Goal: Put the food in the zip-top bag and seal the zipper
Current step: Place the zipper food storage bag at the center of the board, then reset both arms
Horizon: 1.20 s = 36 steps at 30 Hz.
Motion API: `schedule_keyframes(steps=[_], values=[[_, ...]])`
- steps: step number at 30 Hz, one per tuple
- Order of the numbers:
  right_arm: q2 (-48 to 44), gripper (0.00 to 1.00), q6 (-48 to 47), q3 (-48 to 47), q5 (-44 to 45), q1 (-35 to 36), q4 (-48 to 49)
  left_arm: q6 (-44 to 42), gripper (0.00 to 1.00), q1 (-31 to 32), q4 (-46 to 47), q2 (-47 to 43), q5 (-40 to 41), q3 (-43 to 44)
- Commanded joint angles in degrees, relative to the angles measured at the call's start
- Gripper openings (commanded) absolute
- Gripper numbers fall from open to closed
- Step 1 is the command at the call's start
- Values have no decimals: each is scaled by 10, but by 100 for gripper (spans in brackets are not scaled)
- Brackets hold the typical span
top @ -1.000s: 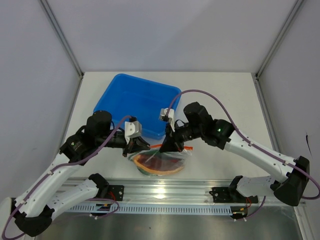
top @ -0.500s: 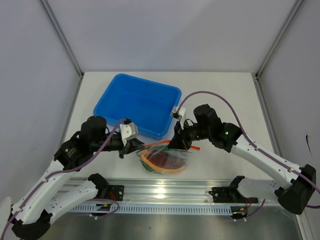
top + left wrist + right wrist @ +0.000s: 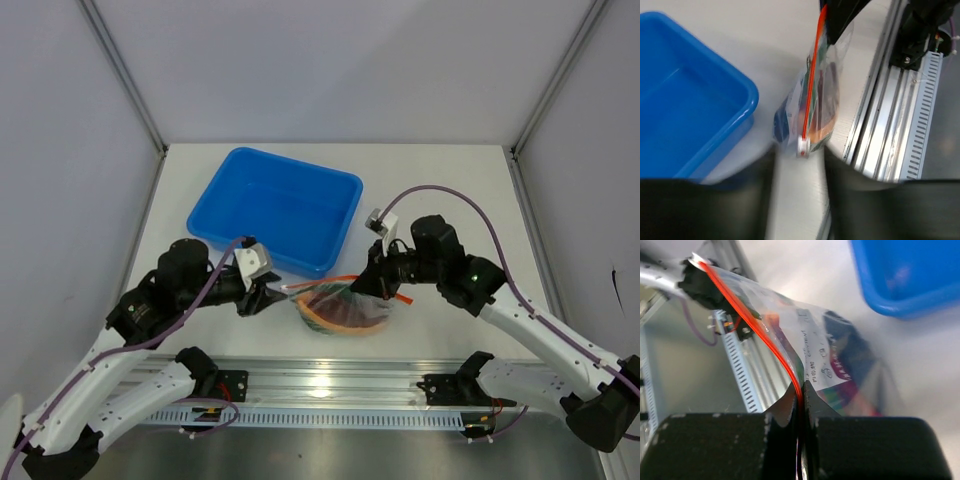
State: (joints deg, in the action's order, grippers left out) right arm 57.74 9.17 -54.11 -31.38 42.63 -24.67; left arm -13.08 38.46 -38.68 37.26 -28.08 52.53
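The clear zip-top bag hangs from my right gripper over the table near its front edge, with the food inside showing as red, orange and green shapes. The orange-red zipper runs along its top. My right gripper is shut on the zipper's right end, pinching the strip between its jaws. My left gripper stands open at the bag's left end. In the left wrist view the zipper's white tip sits just ahead of the spread fingers, untouched, and the zipper runs straight away from it.
An empty blue tray stands just behind the bag and both grippers; its corner is close to my left fingers. The metal rail runs along the table's near edge, right beside the bag.
My left gripper has opened and let go of the zipper's white tip. The right gripper has moved to the right, still pinching the strip, and the bag has shifted right with it.
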Motion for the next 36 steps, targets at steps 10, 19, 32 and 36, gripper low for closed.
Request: schedule_keyframes(steps=[10,19,32,36], values=[[32,0,70,-21,118,-155,-79,111,99,-3,177,-33,45,-3],[79,0,38,-6,52,-405,-53,180,99,-2,228,-58,-32,-49],[221,94,88,-71,269,-455,-53,340,99,0,352,-135,34,-192],[154,99,96,-126,410,-406,-137,354,100,0,346,-158,79,-200]])
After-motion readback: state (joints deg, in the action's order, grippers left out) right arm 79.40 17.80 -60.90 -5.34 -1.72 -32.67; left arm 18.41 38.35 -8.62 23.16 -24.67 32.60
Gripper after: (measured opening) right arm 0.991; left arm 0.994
